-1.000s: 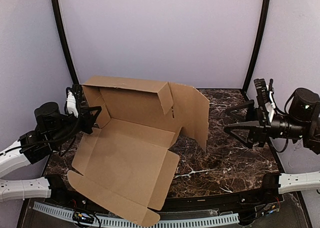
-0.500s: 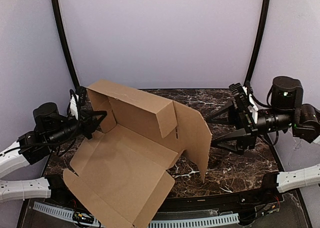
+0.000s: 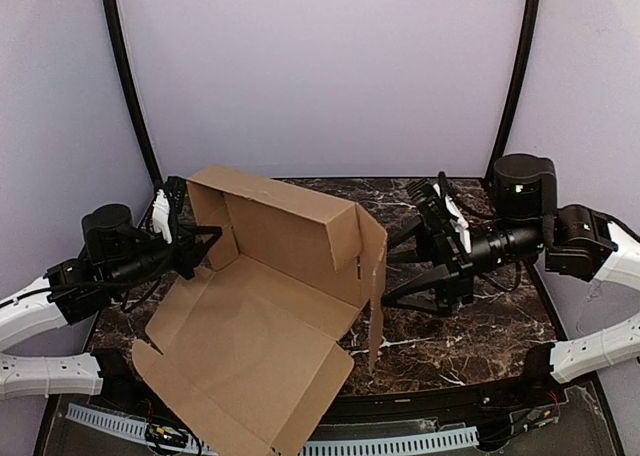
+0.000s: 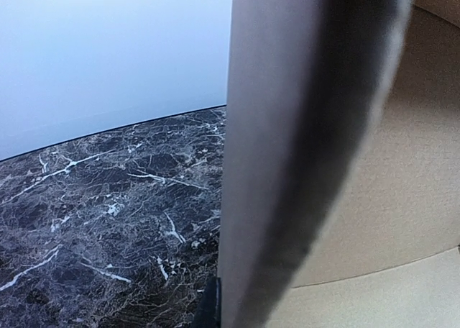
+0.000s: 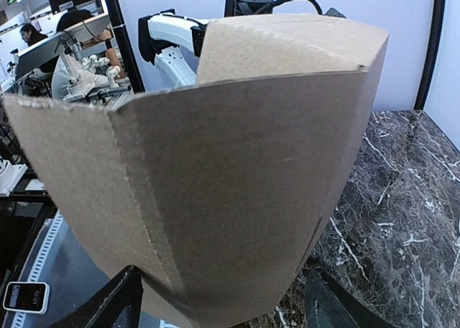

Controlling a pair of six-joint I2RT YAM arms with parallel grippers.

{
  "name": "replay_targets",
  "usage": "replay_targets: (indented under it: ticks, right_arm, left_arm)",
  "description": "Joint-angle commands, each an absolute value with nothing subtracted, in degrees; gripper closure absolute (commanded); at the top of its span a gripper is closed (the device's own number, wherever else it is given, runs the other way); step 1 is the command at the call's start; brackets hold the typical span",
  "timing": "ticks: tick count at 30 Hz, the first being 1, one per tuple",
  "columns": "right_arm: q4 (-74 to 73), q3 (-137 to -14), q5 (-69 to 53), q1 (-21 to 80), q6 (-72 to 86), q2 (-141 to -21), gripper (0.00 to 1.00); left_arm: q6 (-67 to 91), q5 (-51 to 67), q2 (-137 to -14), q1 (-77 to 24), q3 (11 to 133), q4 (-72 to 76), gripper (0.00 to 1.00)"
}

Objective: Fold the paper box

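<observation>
Brown paper box clenched by left end effector; right end effector released

The black right gripper has been brought left to the brown cardboard box. Its right flap has been swung inward.

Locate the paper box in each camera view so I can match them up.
Top external: paper box left of centre, half-open, reaching the near edge.
Left wrist: paper box fills the right half, a blurred wall edge down the centre.
Right wrist: its outer panel fills most of the frame.
Shared landmark: dark marble tabletop.
</observation>
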State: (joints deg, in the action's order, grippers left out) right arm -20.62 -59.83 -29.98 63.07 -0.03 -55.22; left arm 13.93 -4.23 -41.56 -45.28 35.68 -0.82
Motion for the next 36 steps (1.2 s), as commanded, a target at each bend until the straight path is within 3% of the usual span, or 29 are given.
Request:
replay_targets:
  ticks: [1, 18, 36]
  right_arm:
    - [-16.63, -59.6, -24.64, 65.53, 1.26, -58.93, 0.26]
    - [-15.14, -62.09, -2.88, 68.69, 6.64, -63.97, 0.31]
    - [-6.16, -61.63, -5.11, 69.26, 14.51, -72.33, 0.29]
  left_arm:
    - [16.48, -6.27, -42.97, -45.44, 37.44, 2.04, 0.99]
    - [16.13, -8.7, -43.87, -45.44, 36.76, 2.77, 0.99]
    - [19.89, -13.73, -45.9, -45.53, 33.87, 4.38, 0.99]
